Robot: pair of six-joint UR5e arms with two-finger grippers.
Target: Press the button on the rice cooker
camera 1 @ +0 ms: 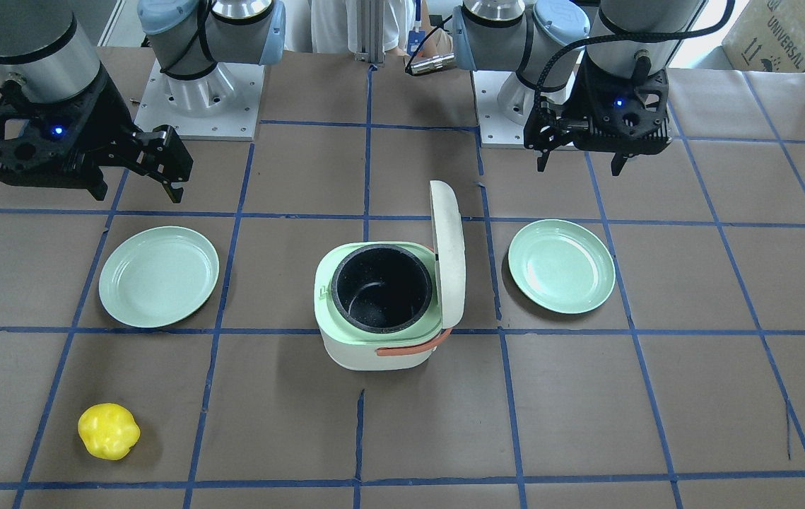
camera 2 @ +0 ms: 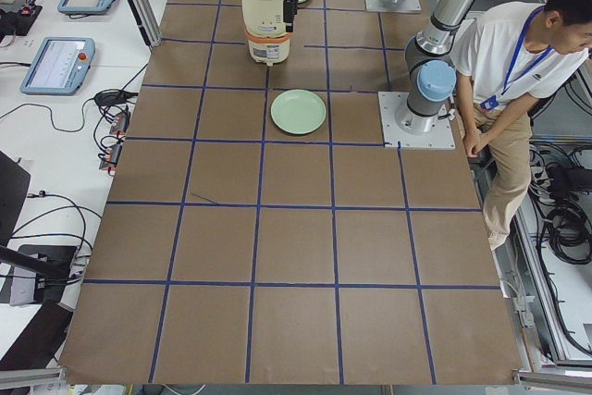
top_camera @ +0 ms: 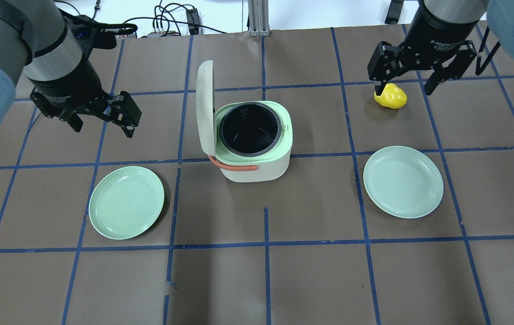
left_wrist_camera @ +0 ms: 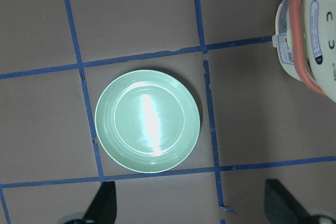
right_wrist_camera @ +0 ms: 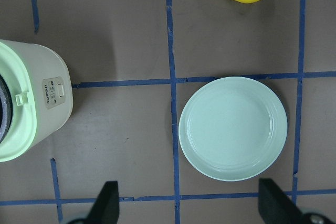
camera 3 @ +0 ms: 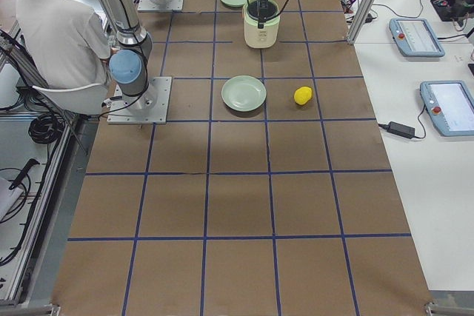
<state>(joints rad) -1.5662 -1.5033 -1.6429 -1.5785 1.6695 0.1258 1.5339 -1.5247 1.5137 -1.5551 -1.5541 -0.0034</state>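
The rice cooker point(top_camera: 261, 169) stands mid-table with its lid point(top_camera: 204, 106) swung up and its dark pot point(top_camera: 250, 128) showing. Its small button panel point(right_wrist_camera: 55, 94) is on the side wall facing my right arm. The cooker also shows in the front view point(camera 1: 374, 350) and at the left wrist view's edge point(left_wrist_camera: 310, 30). My left gripper point(top_camera: 102, 127) is open and empty, hovering left of the cooker, over a green plate point(left_wrist_camera: 148, 121). My right gripper point(top_camera: 402, 89) is open and empty, far right of the cooker, above another plate point(right_wrist_camera: 233, 127).
One green plate point(top_camera: 126, 202) lies front left of the cooker and one point(top_camera: 403, 181) front right. A yellow toy pepper point(top_camera: 391, 96) lies beyond the right plate. A person point(camera 2: 518, 71) sits behind the robot bases.
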